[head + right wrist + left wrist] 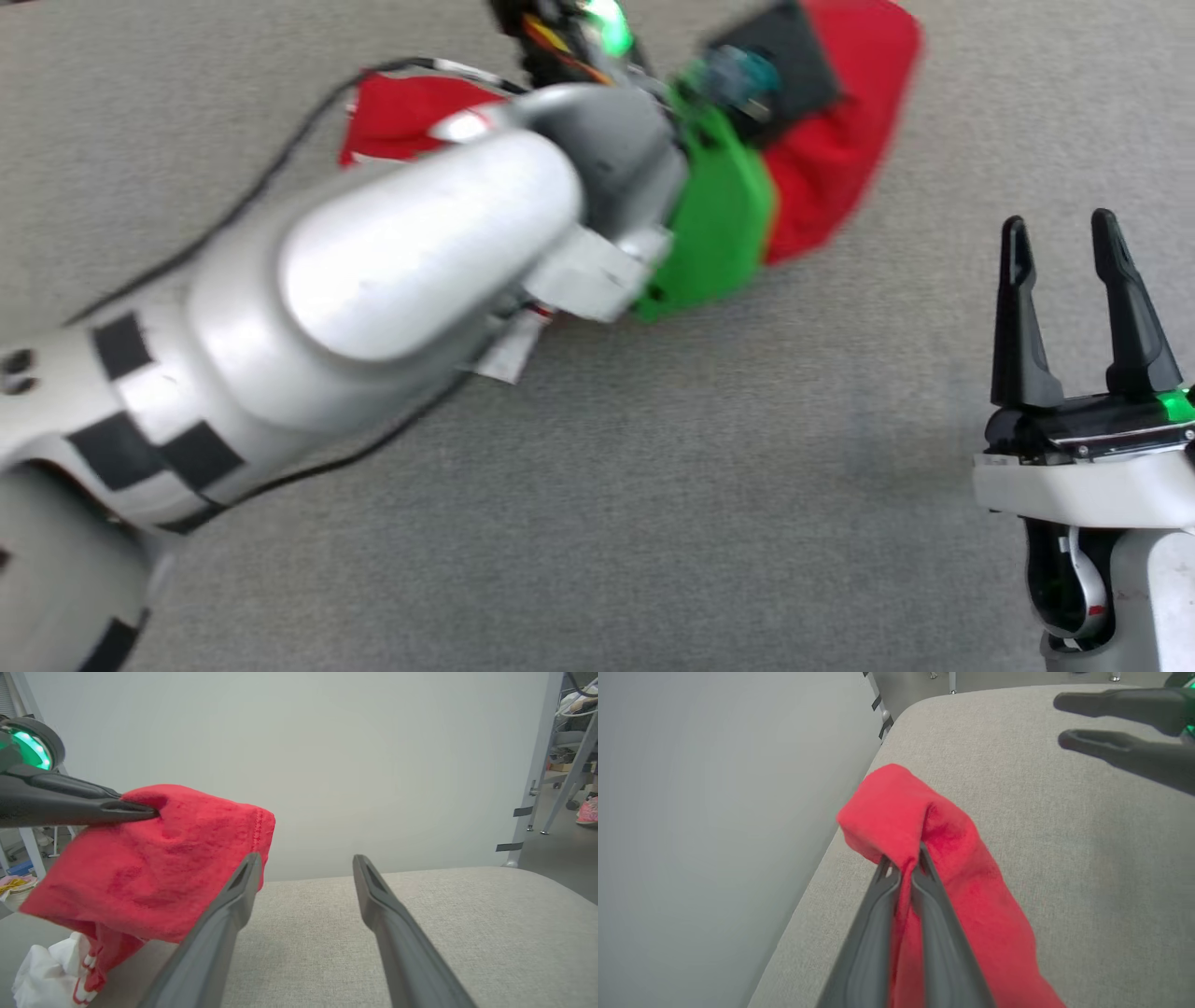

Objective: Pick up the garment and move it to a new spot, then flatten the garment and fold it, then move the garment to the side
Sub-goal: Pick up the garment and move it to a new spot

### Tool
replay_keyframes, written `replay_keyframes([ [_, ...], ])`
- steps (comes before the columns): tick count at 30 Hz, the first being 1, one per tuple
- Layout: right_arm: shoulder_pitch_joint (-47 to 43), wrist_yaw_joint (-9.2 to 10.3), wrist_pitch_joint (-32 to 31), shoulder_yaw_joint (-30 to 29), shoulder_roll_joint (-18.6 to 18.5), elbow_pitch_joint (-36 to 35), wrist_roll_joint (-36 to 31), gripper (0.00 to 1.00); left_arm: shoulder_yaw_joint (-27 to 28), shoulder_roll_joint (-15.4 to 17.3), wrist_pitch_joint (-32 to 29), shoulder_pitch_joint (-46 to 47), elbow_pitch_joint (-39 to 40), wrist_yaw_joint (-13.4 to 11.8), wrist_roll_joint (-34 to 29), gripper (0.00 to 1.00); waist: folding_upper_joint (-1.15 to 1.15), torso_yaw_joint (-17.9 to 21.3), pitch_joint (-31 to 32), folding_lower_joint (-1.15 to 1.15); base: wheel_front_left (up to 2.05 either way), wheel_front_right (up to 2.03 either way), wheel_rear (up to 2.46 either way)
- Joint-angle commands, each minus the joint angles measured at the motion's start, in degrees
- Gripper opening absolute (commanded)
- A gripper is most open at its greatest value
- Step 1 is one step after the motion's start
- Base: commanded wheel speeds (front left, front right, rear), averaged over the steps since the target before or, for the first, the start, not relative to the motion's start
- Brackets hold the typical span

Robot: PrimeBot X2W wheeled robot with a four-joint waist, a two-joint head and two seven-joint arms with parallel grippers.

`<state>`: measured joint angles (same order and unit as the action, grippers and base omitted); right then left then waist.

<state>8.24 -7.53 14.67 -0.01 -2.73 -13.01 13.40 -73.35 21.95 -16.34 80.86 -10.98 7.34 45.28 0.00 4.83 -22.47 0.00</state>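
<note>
Red shirt (971,891) partly lifted above grey cloth-covered table (1087,858), one fold pinched tight between the closed fingers of the left gripper (903,861), white sleeve (46,970) drooping low at the table, right gripper (306,863) nearby, fingers spread wide, holding nothing

Bright, even light, faint shadows; the head view smears the left arm (392,261) and garment (840,159) with blur.
</note>
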Motion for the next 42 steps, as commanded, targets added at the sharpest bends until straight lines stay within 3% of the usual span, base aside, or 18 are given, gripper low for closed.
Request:
replay_keyframes([
  [1,-0.35,0.04,0.33,-0.58,-0.15,-0.1,0.48,1.0,0.03,-1.64,-0.98,-1.24,0.89,0.14,-1.47,0.0,0.0,4.05,-1.42,0.0,0.0,0.0,0.0],
  [9,1.35,0.04,0.33,-7.66,-0.15,-0.07,2.11,1.0,0.01,-10.01,-8.37,-12.14,3.81,0.14,-6.77,0.0,0.0,6.93,-4.32,0.0,0.0,0.0,0.0],
  [15,2.58,0.04,0.33,-8.16,-0.15,0.23,2.98,1.0,0.0,-10.57,-16.11,-23.31,3.99,0.14,-10.16,0.0,0.0,7.69,-5.67,0.0,0.0,0.0,0.0],
  [20,2.86,0.04,0.33,-7.0,-0.15,0.42,3.03,1.0,0.0,-10.34,-15.96,-28.26,2.05,0.14,-11.19,0.0,0.0,7.08,-5.88,0.0,0.0,0.0,0.0],
  [21,2.8,0.04,0.33,-6.84,-0.15,0.47,2.92,1.0,0.0,-10.51,-14.97,-28.28,1.73,0.14,-11.58,0.0,0.0,6.76,-5.68,0.0,0.0,0.0,0.0],
  [22,2.67,0.04,0.33,-6.68,-0.15,0.54,2.71,1.0,0.0,-10.76,-13.2,-27.94,1.24,0.14,-12.25,0.16,0.0,6.38,-5.37,0.0,0.0,0.0,0.0],
  [23,2.55,0.04,0.33,-6.66,-0.15,0.61,2.54,1.0,0.0,-11.01,-11.31,-27.54,0.77,0.14,-12.92,1.0,0.0,6.02,-4.95,0.0,0.0,0.0,0.0],
  [33,-1.08,0.04,0.33,-7.25,-0.15,0.95,0.09,1.0,2.08,-13.97,20.42,-23.71,-12.1,-0.63,-13.72,1.0,0.0,0.65,3.4,0.0,0.0,0.0,0.0],
  [37,-2.85,0.04,0.33,-7.11,-0.15,0.99,-0.5,1.0,4.79,-14.1,28.04,-24.71,-16.58,-5.27,-15.39,1.0,0.0,-1.58,6.16,0.0,0.0,0.0,0.0],
  [42,-4.44,0.04,0.33,-7.17,-0.15,1.08,-0.93,1.0,9.81,-11.69,31.06,-28.27,-17.3,-11.06,-15.73,1.0,0.0,-3.91,8.47,0.0,0.0,0.0,0.0],
])
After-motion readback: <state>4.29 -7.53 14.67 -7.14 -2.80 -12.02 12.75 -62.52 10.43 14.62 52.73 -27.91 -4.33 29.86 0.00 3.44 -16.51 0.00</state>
